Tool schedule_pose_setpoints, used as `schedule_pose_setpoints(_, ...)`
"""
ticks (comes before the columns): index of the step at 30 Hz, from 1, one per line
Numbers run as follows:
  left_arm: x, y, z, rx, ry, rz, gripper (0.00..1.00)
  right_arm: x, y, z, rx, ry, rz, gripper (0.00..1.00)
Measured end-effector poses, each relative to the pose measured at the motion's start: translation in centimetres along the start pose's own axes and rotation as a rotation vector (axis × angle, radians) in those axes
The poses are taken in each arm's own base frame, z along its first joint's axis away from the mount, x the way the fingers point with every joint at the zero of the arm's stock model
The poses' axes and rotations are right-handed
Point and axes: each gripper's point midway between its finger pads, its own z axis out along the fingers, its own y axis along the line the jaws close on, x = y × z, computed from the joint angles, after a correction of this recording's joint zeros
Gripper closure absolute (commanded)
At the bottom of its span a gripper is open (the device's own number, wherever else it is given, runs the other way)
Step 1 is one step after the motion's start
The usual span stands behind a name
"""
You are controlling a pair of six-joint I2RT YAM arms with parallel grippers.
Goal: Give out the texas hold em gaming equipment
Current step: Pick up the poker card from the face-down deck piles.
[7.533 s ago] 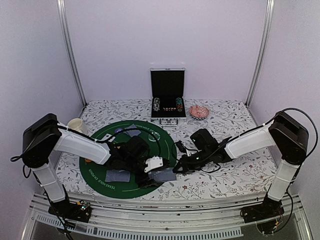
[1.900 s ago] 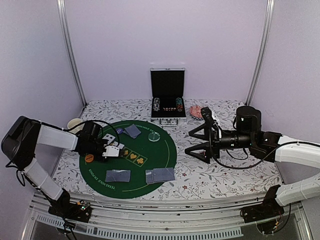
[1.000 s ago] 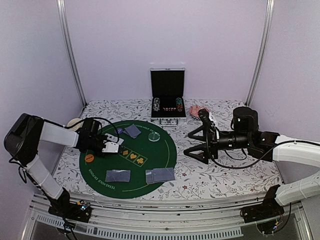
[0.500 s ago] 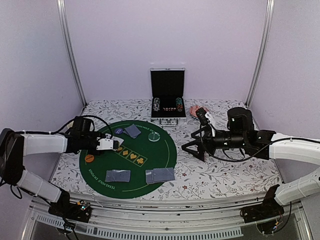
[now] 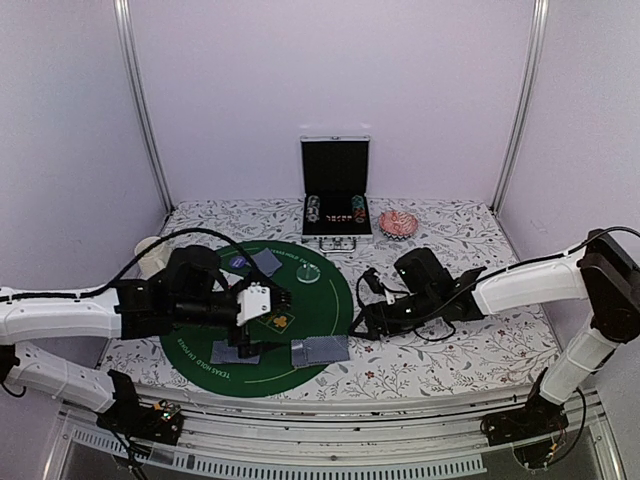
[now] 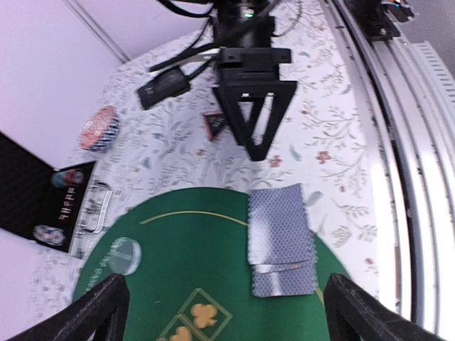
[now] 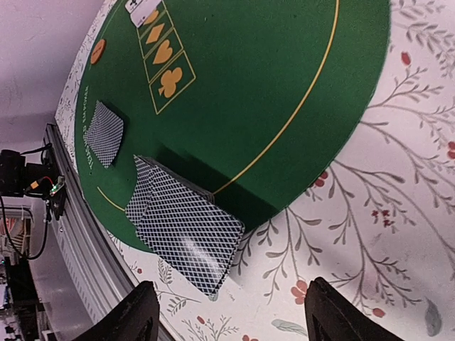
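Observation:
Two overlapping grey-blue-backed playing cards (image 6: 281, 238) lie at the green mat's (image 5: 300, 310) near right edge, seen too as the card pile (image 5: 320, 350) from above. My right gripper (image 7: 234, 320) hangs low just right of that pile (image 7: 185, 238), open, with only flowered cloth between its fingers. My left gripper (image 6: 227, 312) hovers open and empty over the mat's middle (image 5: 258, 322). Another card pile (image 5: 232, 352) lies near left, a third (image 5: 266, 262) at the back. A pale disc (image 6: 122, 254), a dark blue disc (image 5: 237, 262) and an orange disc (image 7: 98, 51) rest on the mat. A small dark triangular marker (image 6: 215, 124) lies on the cloth.
An open chip case (image 5: 336, 190) stands at the back with a bowl of chips (image 5: 397, 222) to its right. A white mug (image 5: 148, 247) sits behind the left arm. A face-up white card (image 7: 142, 7) lies by the mat's printed suit boxes. The metal rail (image 6: 398, 142) borders the near edge.
My left arm swung from the mat's left side to its middle and its jaws opened wide. My right arm dropped low toward the near right card pile, its jaws narrowing somewhat.

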Motion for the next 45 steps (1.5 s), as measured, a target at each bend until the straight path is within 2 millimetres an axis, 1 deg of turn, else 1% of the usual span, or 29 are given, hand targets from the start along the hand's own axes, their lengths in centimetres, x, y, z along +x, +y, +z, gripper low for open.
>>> schedule_pose_setpoints(2,0.9,-3.1,1.6,0.076,0.03,-0.049,0.02,0.8,0.2,1.2,-0.021,0.039,0.037,0.32)
schedule_pose_setpoints(3,1.6,-4.2,2.5,0.102,0.056,-0.068,0.02,1.2,0.3,1.7,-0.029,0.056,0.054,0.32)
schedule_pose_setpoints(4,2.3,-5.3,3.3,0.123,0.082,-0.085,0.02,1.5,0.3,2.3,-0.033,0.07,0.07,0.32)
schedule_pose_setpoints(6,3.7,-6.6,4.6,0.148,0.131,-0.114,0.02,2.2,0.1,3.1,-0.038,0.094,0.098,0.32)
schedule_pose_setpoints(9,4.9,-7.2,6.0,0.157,0.161,-0.15,0.02,3.0,-0.3,4.1,-0.031,0.123,0.13,0.34)
schedule_pose_setpoints(10,5.2,-7.4,6.4,0.16,0.165,-0.157,0.02,2.9,-0.1,4.3,-0.035,0.121,0.133,0.36)
schedule_pose_setpoints(14,6.5,-8.0,7.9,0.172,0.201,-0.184,0.02,2.6,0.5,5.3,-0.04,0.125,0.135,0.47)
schedule_pose_setpoints(17,7.3,-8.3,8.7,0.171,0.22,-0.198,0.02,2.8,0.6,5.5,-0.038,0.13,0.132,0.56)
schedule_pose_setpoints(22,7.5,-8.3,9.6,0.166,0.218,-0.205,0.02,3.1,0.5,5.6,-0.033,0.137,0.128,0.74)
schedule_pose_setpoints(23,7.5,-8.3,9.8,0.165,0.218,-0.206,0.02,3.1,0.5,5.6,-0.031,0.138,0.13,0.78)
schedule_pose_setpoints(25,7.6,-8.3,10.0,0.164,0.216,-0.205,0.02,3.1,0.5,5.6,-0.029,0.139,0.128,0.92)
schedule_pose_setpoints(26,7.6,-8.3,10.1,0.164,0.216,-0.205,0.02,3.0,0.5,5.6,-0.027,0.138,0.127,0.95)
schedule_pose_setpoints(29,7.8,-8.4,10.2,0.165,0.218,-0.202,0.02,2.9,0.5,5.6,-0.025,0.137,0.122,0.97)
schedule_pose_setpoints(38,8.2,-8.6,10.5,0.17,0.225,-0.191,0.02,3.0,0.4,5.4,-0.016,0.143,0.092,0.97)
schedule_pose_setpoints(45,8.5,-8.8,10.7,0.175,0.233,-0.185,0.02,2.3,1.7,4.4,-0.056,0.126,0.047,0.93)
